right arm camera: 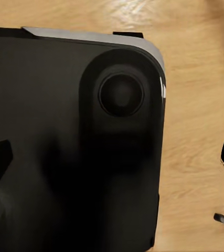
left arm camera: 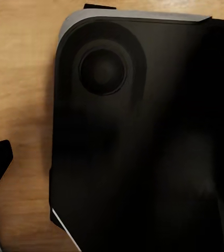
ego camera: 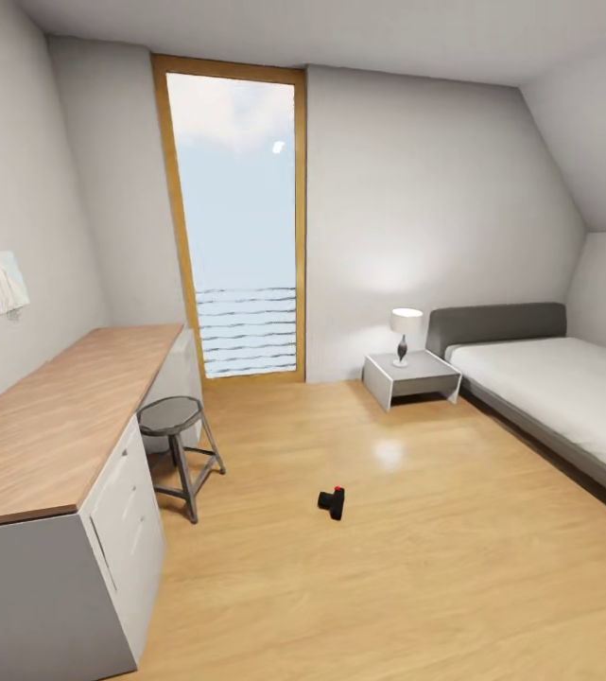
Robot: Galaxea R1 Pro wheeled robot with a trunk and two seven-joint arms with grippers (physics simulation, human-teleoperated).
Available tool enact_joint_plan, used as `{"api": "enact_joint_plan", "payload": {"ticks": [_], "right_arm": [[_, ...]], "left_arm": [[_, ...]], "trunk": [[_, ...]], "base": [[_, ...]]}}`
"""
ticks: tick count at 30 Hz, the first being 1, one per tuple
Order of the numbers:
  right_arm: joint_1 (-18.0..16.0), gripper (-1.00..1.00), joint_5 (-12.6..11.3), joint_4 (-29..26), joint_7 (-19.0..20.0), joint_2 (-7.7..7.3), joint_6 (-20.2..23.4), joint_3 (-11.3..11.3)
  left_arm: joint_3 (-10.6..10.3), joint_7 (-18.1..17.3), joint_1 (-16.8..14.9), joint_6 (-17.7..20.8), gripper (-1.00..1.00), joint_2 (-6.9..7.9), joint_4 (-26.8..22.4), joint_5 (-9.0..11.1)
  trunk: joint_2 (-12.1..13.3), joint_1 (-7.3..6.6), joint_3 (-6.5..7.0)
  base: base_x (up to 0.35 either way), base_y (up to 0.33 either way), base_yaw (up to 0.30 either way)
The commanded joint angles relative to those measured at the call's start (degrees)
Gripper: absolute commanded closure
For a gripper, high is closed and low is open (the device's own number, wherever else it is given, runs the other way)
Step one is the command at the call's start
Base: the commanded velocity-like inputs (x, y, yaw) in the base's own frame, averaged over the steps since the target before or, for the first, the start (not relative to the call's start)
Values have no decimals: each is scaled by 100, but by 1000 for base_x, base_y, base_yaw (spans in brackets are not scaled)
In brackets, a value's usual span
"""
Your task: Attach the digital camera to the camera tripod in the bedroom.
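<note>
Wrist views: black robot base [left arm camera: 143, 142] over the wood floor [left arm camera: 22, 105]; finger tips barely enter at the edges, so cannot tell if either gripper is spread or closed. Head view: digital camera [ego camera: 333, 501] lies on the bare floor, mid-room. Left: desk [ego camera: 47, 426], stool [ego camera: 178, 445]. Right: bed [ego camera: 558, 388]. Beyond: nightstand [ego camera: 411, 375] with lamp [ego camera: 405, 331], tall window [ego camera: 241, 218].

The bed [ego camera: 567, 397] is cut off at the right edge, the desk [ego camera: 47, 435] at the left
</note>
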Motion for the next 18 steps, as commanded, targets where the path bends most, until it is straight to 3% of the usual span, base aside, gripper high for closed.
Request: {"api": "enact_joint_plan", "payload": {"ticks": [1,18], "right_arm": [[0,-100,9,-1,5,-1,-17,4],[0,-100,8,-1,-72,8,-17,-4]], "left_arm": [[-1,0,1,-2,-100,-1,-5,59],[-1,0,1,-10,-100,-10,-5,59]], "trunk": [[-2,3,-4],[-2,3,-4]], "base": [[325,0,0],[325,0,0]]}}
